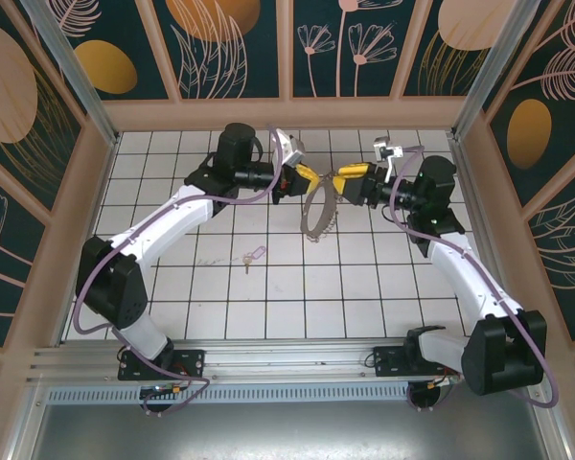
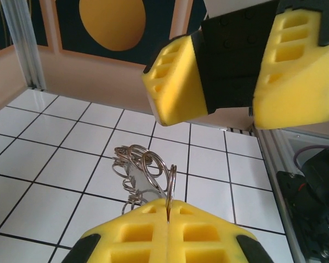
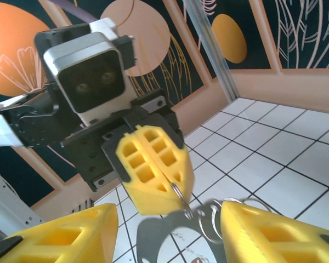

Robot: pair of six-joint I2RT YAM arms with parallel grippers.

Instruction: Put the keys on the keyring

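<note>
Item 1: left gripper [image 2: 169, 211]. Yellow fingers are pressed together, clamped on the thin wire of the keyring [image 2: 145, 170], which enters the seam between the pads. In the left wrist view, the loops and small metal pieces of the ring hang toward 11 o'clock from the pinch point, off the tiles.

Item 2: right gripper [image 3: 164, 235]. Fingers stand apart, one at 8 o'clock and one at 4 o'clock in its own wrist view, with the ring's dangling pieces in the gap between them. Whether either pad touches the ring cannot be told.

Item 3: keyring, top view. It hangs between the two grippers, the left one at 11 o'clock of it and the right one at 1 o'clock, and both fingertip sets are close together.

Item 4: key [image 1: 253, 255], with a pale lilac tag. It lies flat on the white tiled table [image 1: 364, 287], at 8 o'clock of the keyring and well apart from both grippers.
</note>
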